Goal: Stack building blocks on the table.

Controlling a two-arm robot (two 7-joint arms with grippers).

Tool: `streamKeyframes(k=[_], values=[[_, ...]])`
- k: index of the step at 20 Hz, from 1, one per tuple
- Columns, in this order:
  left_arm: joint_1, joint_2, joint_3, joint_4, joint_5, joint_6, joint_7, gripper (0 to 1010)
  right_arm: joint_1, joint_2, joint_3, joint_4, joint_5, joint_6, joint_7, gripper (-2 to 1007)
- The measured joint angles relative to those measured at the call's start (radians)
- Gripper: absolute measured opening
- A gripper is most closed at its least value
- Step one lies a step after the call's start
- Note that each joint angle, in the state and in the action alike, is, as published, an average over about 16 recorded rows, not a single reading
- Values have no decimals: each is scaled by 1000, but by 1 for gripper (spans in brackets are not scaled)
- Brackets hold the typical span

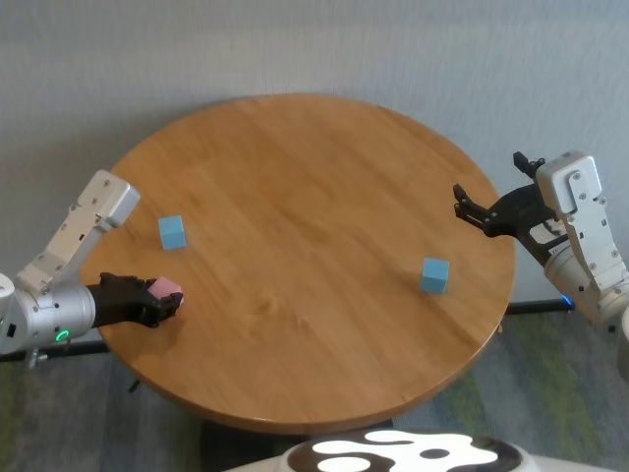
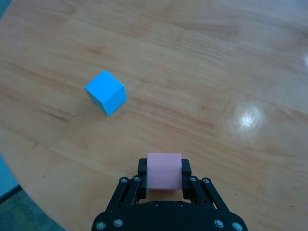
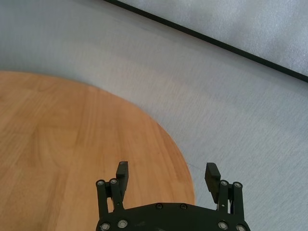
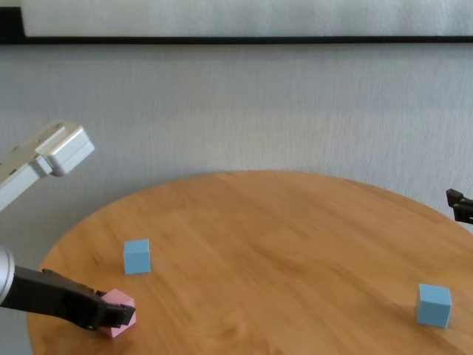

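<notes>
The pink cube (image 1: 167, 288) sits between the fingers of my left gripper (image 1: 169, 301) near the left front edge of the round wooden table (image 1: 314, 197). The left wrist view shows both fingers pressed against the sides of the pink cube (image 2: 164, 171), low over the table top. One light blue cube (image 1: 172, 232) stands just beyond it, apart from it, and also shows in the left wrist view (image 2: 106, 92). The other light blue cube (image 1: 434, 275) stands alone at the right side. My right gripper (image 1: 470, 209) hovers open and empty over the table's right edge.
A grey wall rises behind the table. The grey wall shows beyond the table's edge in the right wrist view. The wide middle of the wood top (image 4: 281, 244) holds nothing.
</notes>
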Motion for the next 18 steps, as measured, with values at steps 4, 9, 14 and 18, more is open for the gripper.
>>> streamKeyframes(k=[4,9,14,18], values=[[3,-1,-5,-1,2,-16,-1,411,0,0,0,0,0,0,0,1005],[2,1,-7,-2,8,-51,-25,404,0,0,0,0,0,0,0,1005],[-14,6,6,-3,22,-103,-67,404,0,0,0,0,0,0,0,1005],[-42,11,31,1,34,-144,-118,404,0,0,0,0,0,0,0,1005]])
